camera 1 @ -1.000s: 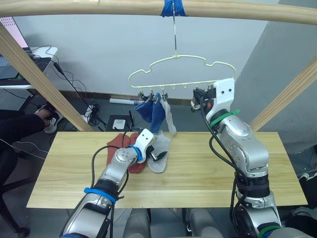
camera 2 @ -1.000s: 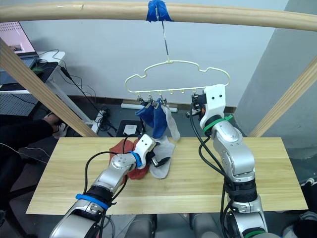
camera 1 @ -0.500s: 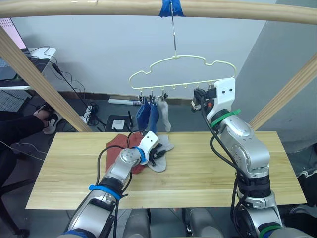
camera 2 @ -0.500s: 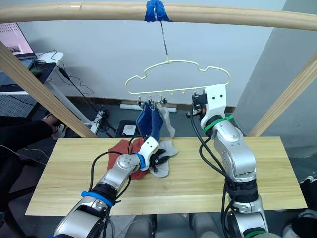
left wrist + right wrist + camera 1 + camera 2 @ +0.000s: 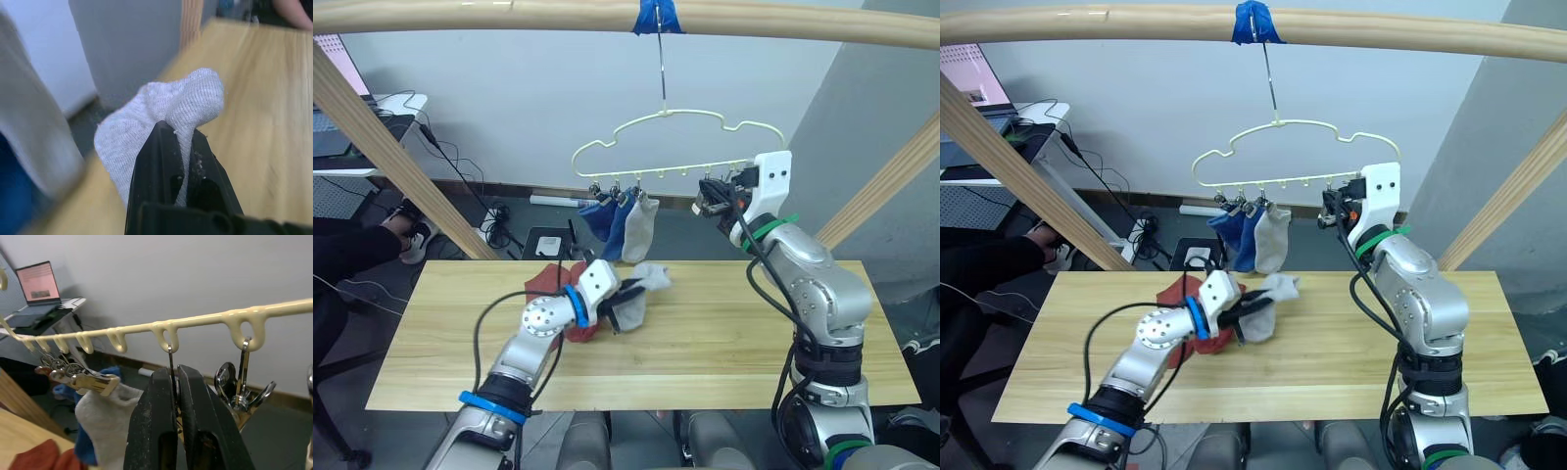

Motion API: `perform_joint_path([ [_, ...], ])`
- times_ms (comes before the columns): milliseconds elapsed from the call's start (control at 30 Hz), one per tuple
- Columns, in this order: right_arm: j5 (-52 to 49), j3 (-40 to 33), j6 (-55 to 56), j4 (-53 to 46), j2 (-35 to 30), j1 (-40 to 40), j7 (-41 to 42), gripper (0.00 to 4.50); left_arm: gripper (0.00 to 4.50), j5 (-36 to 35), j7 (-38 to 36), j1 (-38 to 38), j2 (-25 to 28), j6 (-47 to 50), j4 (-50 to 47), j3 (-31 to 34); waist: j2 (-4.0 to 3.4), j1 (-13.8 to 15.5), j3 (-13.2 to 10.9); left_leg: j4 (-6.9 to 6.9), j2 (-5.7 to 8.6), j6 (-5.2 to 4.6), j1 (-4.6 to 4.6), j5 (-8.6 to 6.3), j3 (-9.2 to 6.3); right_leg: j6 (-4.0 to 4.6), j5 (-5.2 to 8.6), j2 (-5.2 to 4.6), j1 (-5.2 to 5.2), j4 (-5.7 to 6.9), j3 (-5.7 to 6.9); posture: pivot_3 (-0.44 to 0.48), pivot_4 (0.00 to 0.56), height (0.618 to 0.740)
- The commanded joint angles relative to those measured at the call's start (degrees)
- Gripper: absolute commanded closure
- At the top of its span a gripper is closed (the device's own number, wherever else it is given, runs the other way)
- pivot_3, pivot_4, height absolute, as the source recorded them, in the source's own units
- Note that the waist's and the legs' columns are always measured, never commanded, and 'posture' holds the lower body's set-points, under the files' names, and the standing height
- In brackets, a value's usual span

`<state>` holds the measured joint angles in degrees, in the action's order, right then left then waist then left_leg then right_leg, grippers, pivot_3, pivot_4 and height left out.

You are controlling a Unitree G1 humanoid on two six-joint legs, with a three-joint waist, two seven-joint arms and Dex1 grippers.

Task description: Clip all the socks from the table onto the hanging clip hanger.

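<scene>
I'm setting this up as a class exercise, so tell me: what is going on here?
A humanoid robot is hanging socks. Its left end effector is shut on a light grey sock, held just above the table. Its right end effector grips a clip on the pale yellow clip hanger. Two blue socks and one grey sock already hang there; rust-red socks lie on the table.

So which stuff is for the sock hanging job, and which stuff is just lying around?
For the job:
- grey sock pinched by the left gripper
- red socks on the table
- clip hanger, three socks clipped on
- right gripper shut on a clip

Just lying around:
- laptop
- floor cables
</scene>
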<state>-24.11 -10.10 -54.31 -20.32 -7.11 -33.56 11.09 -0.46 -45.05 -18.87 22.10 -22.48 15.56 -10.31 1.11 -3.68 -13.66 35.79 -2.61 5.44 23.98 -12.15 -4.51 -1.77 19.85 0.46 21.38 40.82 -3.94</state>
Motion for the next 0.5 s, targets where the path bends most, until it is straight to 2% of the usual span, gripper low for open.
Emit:
perform_joint_path([
  [33, -7.5, -9.5, -10.6, -1.3, 2.5, -2.9, -4.9, 4.5, 4.49, -1.9, 1.4, -0.3, -0.3, -9.0, -1.5, 1.9, 0.0, 0.1, 0.0, 0.02, 0.01, 0.0, 0.01, 0.0, 0.01, 0.0, 0.0, -0.01, 0.0, 0.0, -0.01, -0.078, 0.208, 0.74],
  [133, -13.6, -18.8, -18.8, -0.5, 7.5, -7.6, -11.0, 4.5, 4.49, -1.5, 2.8, -1.4, -1.2, -11.9, -0.2, 2.1, 0.0, 0.1, 0.0, 0.0, 0.02, 0.0, 0.04, 0.0, 0.01, 0.0, 0.0, -0.01, 0.03, -0.01, 0.01, -0.081, 0.213, 0.74],
  [267, -19.3, -27.5, -28.6, -0.4, 12.3, -13.2, -16.0, 4.5, 4.49, 0.0, 5.3, -3.0, -2.9, -13.8, 1.0, 1.8, -0.01, 0.2, 0.0, -0.02, 0.0, -0.01, 0.12, 0.0, -0.02, 0.0, 0.0, 0.0, 0.1, 0.0, 0.05, -0.085, 0.212, 0.74],
  [500, -20.9, -34.4, -37.6, -1.6, 16.0, -17.6, -19.6, 4.5, 4.49, 2.0, 10.0, -5.2, -4.8, -16.9, 1.3, 2.0, -0.02, 0.0, 0.0, -0.05, 0.01, -0.02, 0.21, 0.0, 0.01, 0.0, 0.0, 0.02, 0.21, -0.02, 0.02, -0.087, 0.218, 0.74],
])
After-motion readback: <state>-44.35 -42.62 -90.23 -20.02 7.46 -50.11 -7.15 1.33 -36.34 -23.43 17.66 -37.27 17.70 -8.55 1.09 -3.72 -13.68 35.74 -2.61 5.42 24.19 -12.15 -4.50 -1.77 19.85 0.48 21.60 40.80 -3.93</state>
